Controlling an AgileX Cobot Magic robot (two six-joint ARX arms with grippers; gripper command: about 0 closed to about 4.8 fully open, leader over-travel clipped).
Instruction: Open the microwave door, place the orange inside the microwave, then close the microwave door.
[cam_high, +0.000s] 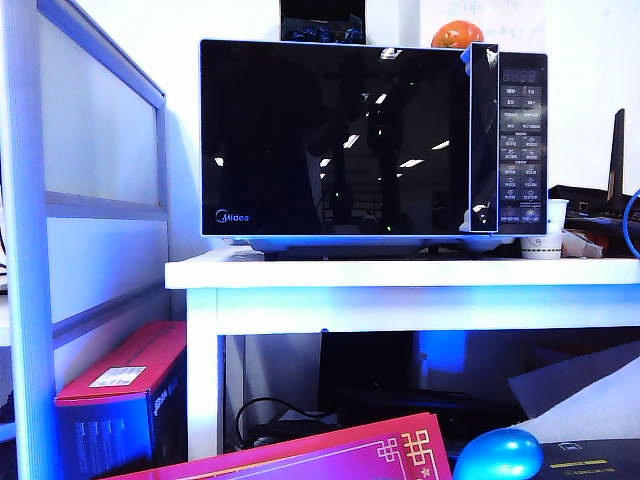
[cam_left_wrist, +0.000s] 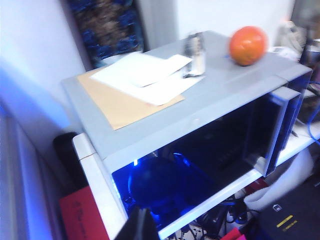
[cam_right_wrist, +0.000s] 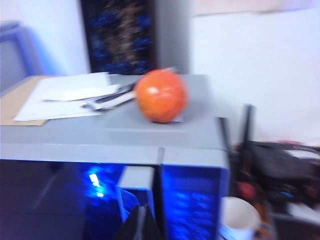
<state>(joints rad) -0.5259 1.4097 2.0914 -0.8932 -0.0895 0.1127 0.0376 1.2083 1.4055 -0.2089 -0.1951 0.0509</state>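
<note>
Step one pending. Exterior: microwave door (cam_high: 335, 140) flat against microwave (cam_high: 522, 140), orange (cam_high: 456, 35) on microwave's roof, no arms visible. Left wrist: left end effector (cam_left_wrist: 140, 226) pressed together, below door. Right wrist: right end effector (cam_right_wrist: 141, 225) pressed together, facing door's handle edge. Next: hook that handle.

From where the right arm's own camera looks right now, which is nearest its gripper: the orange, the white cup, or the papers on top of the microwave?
The shut right gripper sits in front of the microwave.
1. White cup: nearest, low beside the microwave.
2. Orange: on the microwave's top.
3. Papers: farthest, across the top towards its other end.
</note>
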